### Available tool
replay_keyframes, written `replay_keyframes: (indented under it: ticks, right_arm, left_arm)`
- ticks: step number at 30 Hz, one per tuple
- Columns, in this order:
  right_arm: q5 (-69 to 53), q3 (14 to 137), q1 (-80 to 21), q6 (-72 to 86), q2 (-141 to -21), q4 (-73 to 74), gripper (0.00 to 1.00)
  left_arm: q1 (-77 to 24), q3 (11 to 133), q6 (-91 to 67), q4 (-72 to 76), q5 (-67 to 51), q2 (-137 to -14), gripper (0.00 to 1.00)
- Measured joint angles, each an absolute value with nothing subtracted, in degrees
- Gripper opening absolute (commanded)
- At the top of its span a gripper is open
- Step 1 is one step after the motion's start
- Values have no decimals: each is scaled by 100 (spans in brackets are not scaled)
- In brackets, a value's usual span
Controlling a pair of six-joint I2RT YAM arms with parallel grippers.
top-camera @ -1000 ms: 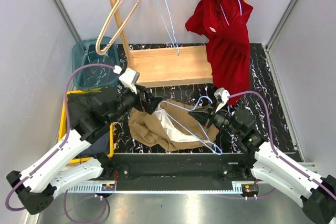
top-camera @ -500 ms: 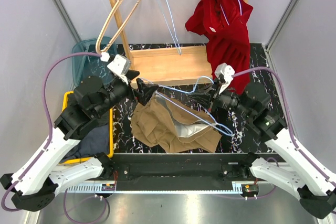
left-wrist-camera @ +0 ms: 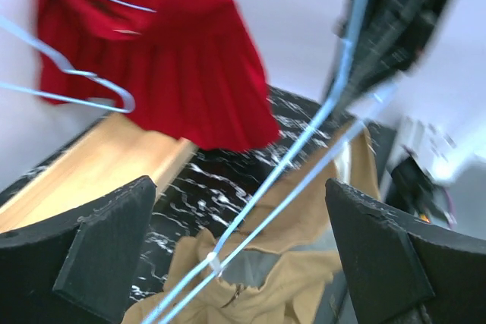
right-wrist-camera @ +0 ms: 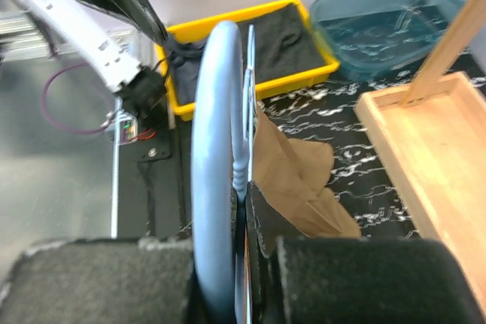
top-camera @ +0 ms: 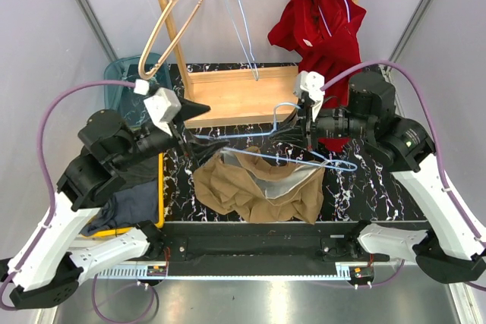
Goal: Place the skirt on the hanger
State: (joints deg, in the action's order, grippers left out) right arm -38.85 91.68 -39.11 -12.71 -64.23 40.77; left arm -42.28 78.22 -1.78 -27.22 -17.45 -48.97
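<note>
The tan skirt lies crumpled on the black marbled table, its grey-lined waist opening facing up. A light blue wire hanger hangs just above that waist, spanning between both arms; whether it is threaded into the skirt I cannot tell. My right gripper is shut on the hanger at its neck, and in the right wrist view the hook is pinched in that gripper with the skirt below. My left gripper is open at the hanger's left tip. In the left wrist view its fingers straddle the hanger wires without touching, above the skirt.
A wooden rack with a flat base stands at the back. On its rail hang a red dress, a wooden hanger and an empty wire hanger. A teal bin and a yellow bin of dark clothes sit left.
Both arms rose and drew back. The right gripper carried the hanger up and toward the rack, swinging it level. The left gripper pulled off the skirt to the left, staying open.
</note>
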Motion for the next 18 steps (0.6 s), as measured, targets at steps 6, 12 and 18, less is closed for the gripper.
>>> replay_keyframes:
  ticks: [6,12,18]
  right_arm:
    - [-4464,9380,-3911,-1584,-6602,4786,0]
    - [-4960,9378,-3911,-1726,-6573,5046,0]
    - [-5221,9371,-3911,-1813,-6501,5107,0]
  left_arm:
    - [-4230,7824,67,-3170,-2414,-5181,99]
    - [-4228,7699,296,-3559,-3356,-5398,91]
    - [-4228,7612,454,-3898,-4283,-5671,69]
